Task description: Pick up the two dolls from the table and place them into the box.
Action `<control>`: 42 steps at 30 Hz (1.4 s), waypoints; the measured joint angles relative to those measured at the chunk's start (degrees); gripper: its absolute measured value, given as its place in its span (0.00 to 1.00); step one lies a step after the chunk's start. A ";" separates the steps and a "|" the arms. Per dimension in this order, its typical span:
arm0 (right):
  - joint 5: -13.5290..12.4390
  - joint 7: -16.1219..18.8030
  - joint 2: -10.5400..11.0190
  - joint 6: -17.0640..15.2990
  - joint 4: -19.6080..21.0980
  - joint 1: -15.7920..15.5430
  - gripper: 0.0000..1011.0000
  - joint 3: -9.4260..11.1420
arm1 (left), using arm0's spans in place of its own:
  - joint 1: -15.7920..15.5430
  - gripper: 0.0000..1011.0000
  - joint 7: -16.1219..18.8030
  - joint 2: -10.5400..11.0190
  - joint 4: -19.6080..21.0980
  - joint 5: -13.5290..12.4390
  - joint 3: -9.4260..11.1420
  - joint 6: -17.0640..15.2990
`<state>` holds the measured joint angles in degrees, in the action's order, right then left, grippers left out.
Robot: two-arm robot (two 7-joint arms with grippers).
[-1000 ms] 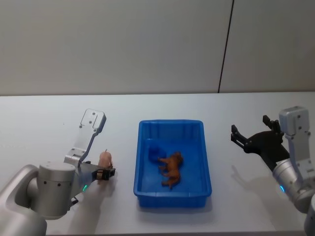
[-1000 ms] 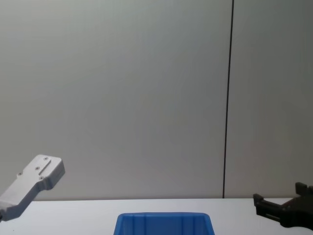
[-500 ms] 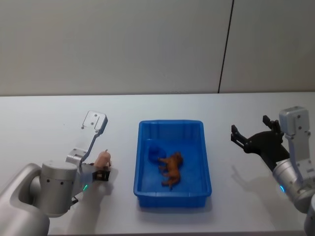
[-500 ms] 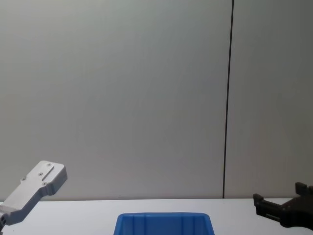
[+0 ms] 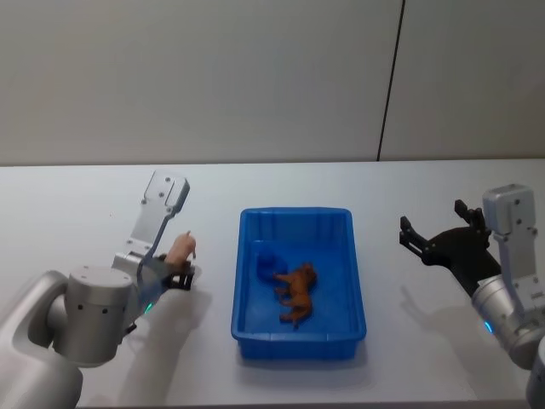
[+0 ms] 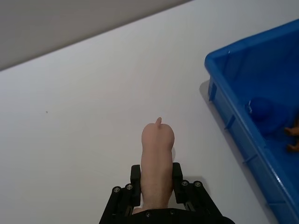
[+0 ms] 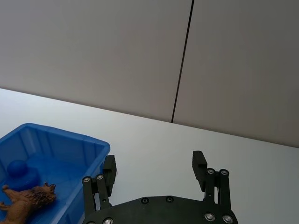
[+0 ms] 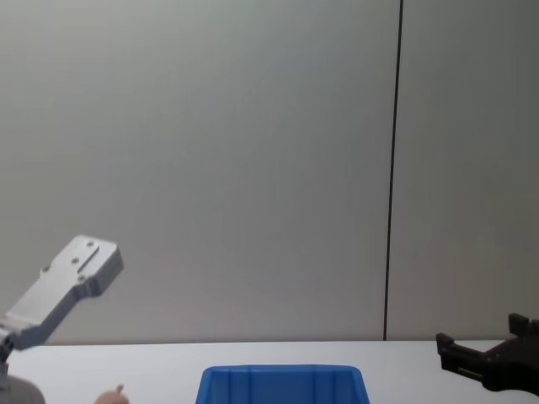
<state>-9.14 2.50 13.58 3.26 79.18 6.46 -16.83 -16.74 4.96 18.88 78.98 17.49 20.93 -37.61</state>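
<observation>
On the left side of the table: the left gripper (image 5: 176, 274) is pinching a pink doll (image 5: 179, 250), fingers pressed against its sides, just beside the box's left wall.
Left arm pose: it is reaching forward and angling down, and the doll is sticking out past the fingertips in the left wrist view (image 6: 157, 163).
Change: the pink doll is riding higher than a second ago, and its tip is now poking into the chest view (image 8: 112, 395).
Right arm: the right gripper (image 5: 434, 241) is hanging well right of the box, jaws spread wide and empty.
Box: the blue box (image 5: 249, 296) is sitting mid-table, holding a brown lion doll (image 5: 297, 292).
Surface and room: the white table (image 5: 77, 202) is meeting a plain grey wall (image 5: 213, 77) with one dark vertical seam (image 5: 390, 81).
</observation>
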 joint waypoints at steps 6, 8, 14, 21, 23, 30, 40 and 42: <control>0.00 0.00 0.00 0.00 0.00 0.00 0.99 0.00 | 0.07 0.38 -2.28 0.48 2.57 -1.94 -0.08 2.66; 0.00 0.00 0.00 0.00 0.00 0.00 0.99 0.00 | 0.07 0.38 -3.02 0.58 3.10 -2.36 -0.09 3.35; 0.00 0.00 0.00 0.00 0.00 0.00 0.99 0.00 | -0.17 0.38 -7.29 1.00 4.99 -3.94 -0.12 6.73; 0.00 0.00 0.00 0.00 0.00 0.00 0.99 0.00 | -0.67 0.38 -11.75 1.19 5.79 -4.71 -0.12 9.58; 0.00 0.00 0.00 0.00 0.00 0.00 0.99 0.00 | -0.93 0.38 -13.67 1.22 5.90 -4.88 -0.11 10.70; 0.00 0.00 0.00 0.00 0.00 0.00 0.99 0.00 | -1.83 0.38 -19.32 1.16 5.86 -5.11 0.05 13.59; 0.00 0.00 0.00 0.00 0.00 0.00 0.99 0.00 | -3.66 0.62 -28.90 0.55 4.14 -4.90 0.48 17.96; 0.00 0.00 0.00 0.00 0.00 0.00 0.99 0.00 | -4.01 0.70 -30.20 0.39 3.74 -4.80 0.57 18.53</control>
<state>-9.14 2.50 13.58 3.26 79.18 6.47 -16.83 -20.75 -25.24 19.27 82.72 12.69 21.49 -19.08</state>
